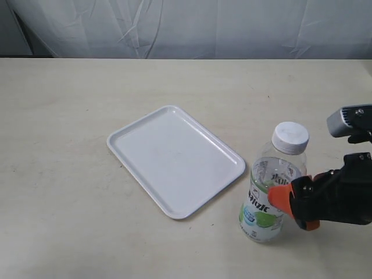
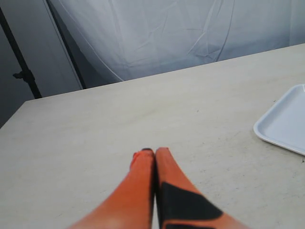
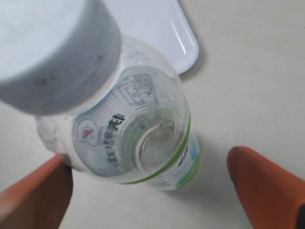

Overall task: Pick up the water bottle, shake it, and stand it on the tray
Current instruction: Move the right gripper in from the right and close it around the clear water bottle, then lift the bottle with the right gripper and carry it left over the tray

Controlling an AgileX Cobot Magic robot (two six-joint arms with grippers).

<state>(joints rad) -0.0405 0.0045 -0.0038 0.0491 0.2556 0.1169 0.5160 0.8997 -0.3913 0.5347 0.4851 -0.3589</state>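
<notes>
The water bottle (image 1: 272, 168), clear with a white cap and a green and blue label, stands upright on the table just right of the white tray (image 1: 174, 160). My right gripper (image 1: 283, 200) reaches in from the right at label height and is open. In the right wrist view the bottle (image 3: 138, 129) sits between the two spread orange fingers (image 3: 267, 186); one finger is close against it and the other stands apart. My left gripper (image 2: 153, 151) is shut on nothing, high over bare table, and does not show in the exterior view.
The tray lies at an angle mid-table, holding nothing; its corner shows in the left wrist view (image 2: 286, 121) and the right wrist view (image 3: 157, 24). A white curtain hangs behind the table's far edge (image 1: 186, 58).
</notes>
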